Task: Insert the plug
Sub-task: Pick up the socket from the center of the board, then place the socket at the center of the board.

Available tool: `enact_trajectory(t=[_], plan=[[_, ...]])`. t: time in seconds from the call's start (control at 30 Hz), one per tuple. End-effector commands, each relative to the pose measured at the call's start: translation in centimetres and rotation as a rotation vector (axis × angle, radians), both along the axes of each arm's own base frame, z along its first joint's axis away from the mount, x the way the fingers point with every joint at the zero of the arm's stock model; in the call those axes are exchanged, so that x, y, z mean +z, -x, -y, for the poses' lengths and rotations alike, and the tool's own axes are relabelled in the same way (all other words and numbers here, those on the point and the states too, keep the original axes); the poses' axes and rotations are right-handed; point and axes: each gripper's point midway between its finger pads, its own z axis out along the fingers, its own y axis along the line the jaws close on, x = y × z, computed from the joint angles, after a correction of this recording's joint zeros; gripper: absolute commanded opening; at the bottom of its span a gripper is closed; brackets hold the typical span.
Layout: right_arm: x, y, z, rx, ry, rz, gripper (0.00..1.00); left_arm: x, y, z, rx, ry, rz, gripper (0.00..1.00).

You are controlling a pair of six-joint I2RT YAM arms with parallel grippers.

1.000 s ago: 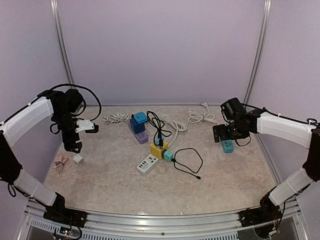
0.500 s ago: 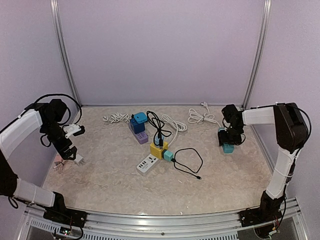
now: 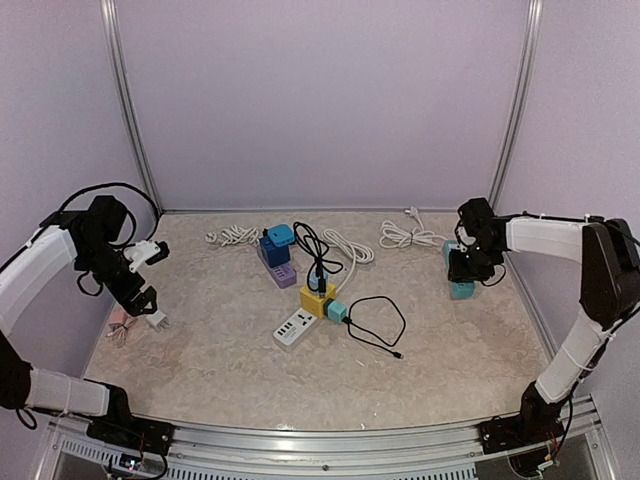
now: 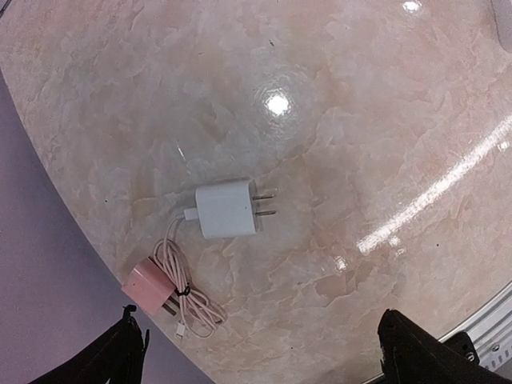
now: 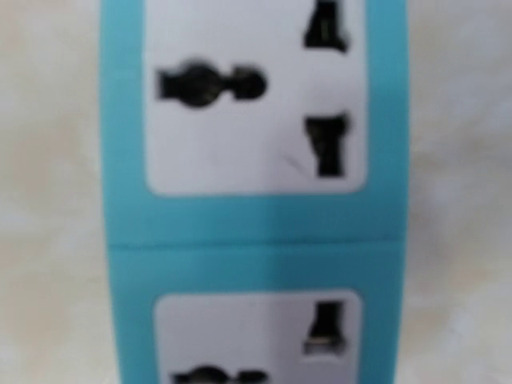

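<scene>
A white plug (image 4: 228, 208) lies flat on the marble table with its two prongs pointing right; in the top view the white plug (image 3: 157, 320) sits near the left edge. My left gripper (image 3: 143, 298) hangs above it, open, with only the dark fingertips (image 4: 420, 356) showing at the bottom corners of the wrist view. A teal power strip (image 5: 256, 232) with white socket faces fills the right wrist view. My right gripper (image 3: 463, 270) is pressed down over that teal strip (image 3: 461, 289). Its fingers do not show.
A pink plug with a coiled pink cable (image 4: 152, 288) lies beside the white plug at the table's left edge. Mid-table stand a blue adapter (image 3: 275, 245), purple strip (image 3: 283, 273), yellow cube (image 3: 317, 298), white USB strip (image 3: 294, 328) and black cable (image 3: 378, 322). White cables (image 3: 403, 237) lie at the back.
My left arm has moved only slightly over the white plug. My right arm has dropped onto the teal strip, which has shifted slightly right.
</scene>
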Motion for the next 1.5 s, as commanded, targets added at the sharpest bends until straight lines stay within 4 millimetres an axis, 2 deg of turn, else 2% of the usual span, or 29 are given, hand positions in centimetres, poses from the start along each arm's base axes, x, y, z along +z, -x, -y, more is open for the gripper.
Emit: enact_trajectory(t=[0.0, 0.1, 0.17, 0.27, 0.33, 0.4, 0.47, 0.6, 0.67, 0.73, 0.83, 0.93, 0.97, 1.03, 1.17, 1.3, 1.33, 1.43, 1.47], plan=[[7.8, 0.8, -0.5, -0.034, -0.083, 0.193, 0.0, 0.6, -0.4, 0.7, 0.026, 0.061, 0.048, 0.99], [10.6, 2.4, -2.1, 0.01, -0.082, 0.239, 0.0, 1.0, -0.6, 0.7, 0.038, 0.071, 0.069, 0.99], [13.2, 3.4, -3.6, 0.06, -0.055, 0.286, 0.0, 1.4, -0.8, 1.0, 0.041, 0.088, 0.086, 0.99], [19.3, 4.5, -6.7, 0.13, -0.049, 0.417, 0.0, 2.7, -1.2, 1.4, 0.045, 0.119, 0.124, 0.99], [23.6, 5.2, -9.7, 0.192, -0.071, 0.513, 0.0, 4.6, -1.7, 2.0, 0.037, 0.16, 0.173, 0.99], [26.9, 6.1, -13.2, 0.262, -0.1, 0.595, 0.0, 7.7, -2.1, 3.1, 0.011, 0.219, 0.249, 0.99], [29.4, 7.1, -17.1, 0.332, -0.143, 0.663, 0.0, 12.0, -2.2, 4.3, -0.024, 0.293, 0.35, 0.99], [32.4, 9.4, -25.2, 0.463, -0.219, 0.776, 0.0, 21.3, -1.7, 7.6, -0.107, 0.487, 0.557, 0.99], [34.0, 10.9, -29.5, 0.532, -0.258, 0.834, 0.0, 25.7, -0.7, 9.6, -0.162, 0.602, 0.63, 0.99], [35.1, 12.4, -33.4, 0.593, -0.293, 0.88, 0.0, 28.1, 0.0, 11.6, -0.192, 0.717, 0.616, 0.99], [36.6, 14.0, -38.2, 0.639, -0.378, 0.922, 0.0, 30.4, 0.4, 13.9, -0.234, 0.874, 0.573, 0.99], [36.9, 14.5, -42.2, 0.668, -0.46, 0.915, 0.0, 31.9, 0.9, 15.5, -0.284, 0.958, 0.546, 0.99], [36.2, 14.4, -43.8, 0.678, -0.478, 0.901, 0.0, 32.1, 1.1, 16.0, -0.303, 0.965, 0.543, 0.99], [36.1, 14.4, -46.0, 0.692, -0.535, 0.889, 0.0, 32.2, 1.1, 16.1, -0.301, 0.958, 0.549, 0.99], [36.3, 14.7, -49.1, 0.698, -0.635, 0.892, 0.0, 30.2, -0.6, 15.2, -0.199, 0.897, 0.548, 0.99], [35.8, 14.6, -50.6, 0.68, -0.693, 0.897, 0.0, 27.7, -1.5, 15.4, -0.146, 0.888, 0.499, 0.98], [35.5, 14.7, -50.9, 0.681, -0.705, 0.893, 0.0, 27.4, -1.8, 15.4, -0.131, 0.89, 0.494, 0.95], [34.7, 15.1, -51.8, 0.684, -0.715, 0.887, 0.0, 27.3, -2.5, 15.5, -0.114, 0.893, 0.5, 0.74], [34.5, 15.2, -52.0, 0.684, -0.716, 0.885, 0.0, 27.4, -2.8, 15.4, -0.108, 0.888, 0.507, 0.7]])
